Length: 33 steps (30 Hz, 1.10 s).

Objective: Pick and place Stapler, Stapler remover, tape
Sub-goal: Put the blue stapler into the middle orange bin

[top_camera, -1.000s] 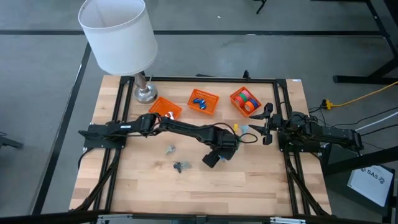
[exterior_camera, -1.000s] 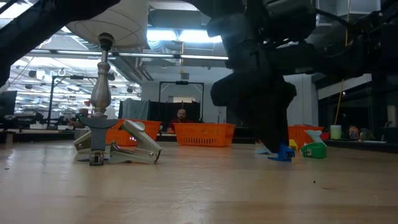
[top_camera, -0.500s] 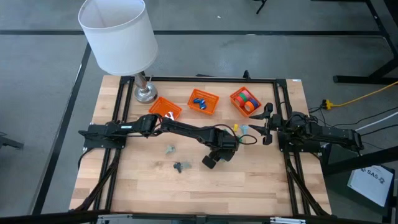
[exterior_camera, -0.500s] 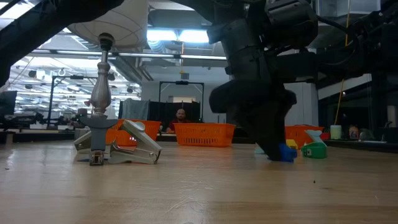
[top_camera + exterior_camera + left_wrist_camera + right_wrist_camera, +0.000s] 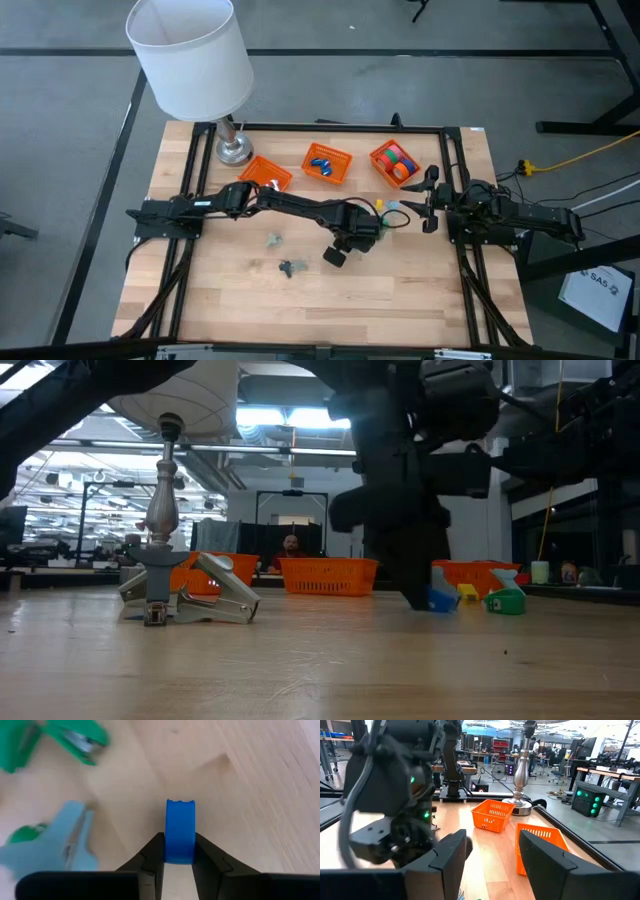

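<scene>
A small blue piece (image 5: 180, 831) is clamped between the fingers (image 5: 152, 851) of the left gripper (image 5: 338, 256), standing on edge just above the wood; in the low view it shows as a blue block (image 5: 441, 600) at the gripper's tip, close to the table (image 5: 420, 300) — whether it touches is hard to tell. It looks like a staple remover, though the view is too tight to be sure. The left gripper sits near the table's middle, a little right of centre.

Just beside it, toward the right arm, lie a green stapler (image 5: 75, 737) and a pale blue one (image 5: 65, 845); in the high view they are small bits of colour (image 5: 392, 208) between the two arms. Left of the gripper lie a grey stapler (image 5: 273, 239) and a dark remover (image 5: 291, 266), well apart from the blue piece.

Along the far edge stand three orange baskets: the left one (image 5: 265, 173), the middle one (image 5: 328, 162) holding blue pieces, and the right one (image 5: 394, 163) holding the tape (image 5: 400, 160) — rolls in green, red and orange.

The right gripper (image 5: 490, 852) waits at the right side of the table, its fingers apart and holding nothing.

A lamp (image 5: 195, 60) stands at the far left corner. A person (image 5: 291, 546) sits in the room beyond.
</scene>
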Available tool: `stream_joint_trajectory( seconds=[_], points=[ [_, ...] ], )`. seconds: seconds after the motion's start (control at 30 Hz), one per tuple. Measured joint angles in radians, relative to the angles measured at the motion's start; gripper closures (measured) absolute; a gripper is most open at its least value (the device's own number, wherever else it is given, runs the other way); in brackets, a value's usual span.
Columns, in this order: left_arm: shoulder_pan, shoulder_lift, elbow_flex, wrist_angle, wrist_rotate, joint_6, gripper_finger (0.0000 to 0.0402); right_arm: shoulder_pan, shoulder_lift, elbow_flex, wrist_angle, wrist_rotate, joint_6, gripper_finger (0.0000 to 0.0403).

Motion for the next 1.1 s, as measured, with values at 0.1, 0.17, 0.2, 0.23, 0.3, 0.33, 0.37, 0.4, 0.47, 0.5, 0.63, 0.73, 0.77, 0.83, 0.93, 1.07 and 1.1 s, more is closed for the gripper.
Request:
stream_joint_trajectory(
  seconds=[0.1, 0.17, 0.2, 0.23, 0.3, 0.33, 0.37, 0.4, 0.47, 0.5, 0.63, 0.73, 0.77, 0.83, 0.93, 1.07, 1.1],
  points=[
    [0.009, -0.017, 0.0, -0.022, -0.024, -0.013, 0.0335, 0.0, 0.0, 0.0, 0.0, 0.0, 0.0, 0.0214],
    [0.017, -0.024, 0.001, -0.021, -0.032, -0.013, 0.0335, 0.0, 0.0, 0.0, 0.0, 0.0, 0.0, 0.0214],
    [0.022, -0.033, 0.001, -0.033, -0.032, -0.013, 0.0335, 0.0, 0.0, 0.0, 0.0, 0.0, 0.0, 0.0214],
    [0.029, -0.042, -0.001, -0.067, -0.033, -0.016, 0.0335, 0.0, 0.0, 0.0, 0.0, 0.0, 0.0, 0.0214],
    [0.046, -0.06, 0.0, -0.076, -0.033, -0.021, 0.0335, 0.0, 0.0, 0.0, 0.001, 0.0, 0.0, 0.0214],
    [0.055, -0.071, 0.0, -0.093, -0.033, -0.022, 0.0335, 0.0, 0.0, 0.0, 0.002, 0.0, 0.0, 0.0214],
    [0.065, -0.083, 0.0, -0.116, -0.033, -0.025, 0.0335, 0.0, 0.0, 0.0, 0.001, 0.0, 0.0, 0.0214],
    [0.076, -0.097, 0.0, -0.123, -0.033, -0.028, 0.0335, 0.0, 0.0, 0.0, 0.001, 0.0, 0.0, 0.0214],
    [0.098, -0.123, 0.0, -0.143, -0.034, -0.032, 0.0335, 0.0, 0.0, 0.0, 0.003, 0.0, 0.0, 0.0214],
    [0.11, -0.136, 0.0, -0.158, -0.035, -0.033, 0.0335, 0.0, 0.0, 0.0, 0.001, 0.0, 0.0, 0.0214],
    [0.164, -0.173, 0.001, -0.167, -0.086, -0.04, 0.0335, 0.0, 0.0, 0.0, 0.0, 0.0, 0.0, 0.0214],
    [0.207, -0.195, 0.001, -0.162, -0.102, -0.031, 0.0335, 0.0, 0.0, 0.0, 0.0, 0.0, 0.0, 0.0214],
    [0.222, -0.202, 0.001, -0.16, -0.099, -0.028, 0.0335, 0.0, 0.0, 0.0, 0.0, 0.0, 0.0, 0.0214],
    [0.252, -0.207, 0.001, -0.159, -0.083, -0.018, 0.0335, 0.0, 0.0, 0.0, 0.0, 0.0, 0.0, 0.0214],
    [0.299, -0.206, 0.001, -0.164, -0.074, -0.009, 0.0335, 0.0, 0.0, 0.0, 0.0, 0.0, 0.0, 0.0214],
    [0.368, -0.206, -0.018, -0.126, -0.043, 0.014, 0.0335, 0.0, 0.0, 0.0, 0.0, 0.0, 0.0, 0.0214],
    [0.385, -0.206, -0.029, -0.105, -0.036, 0.015, 0.0335, 0.0, 0.0, 0.0, 0.0, 0.0, 0.0, 0.0214]
  ],
)
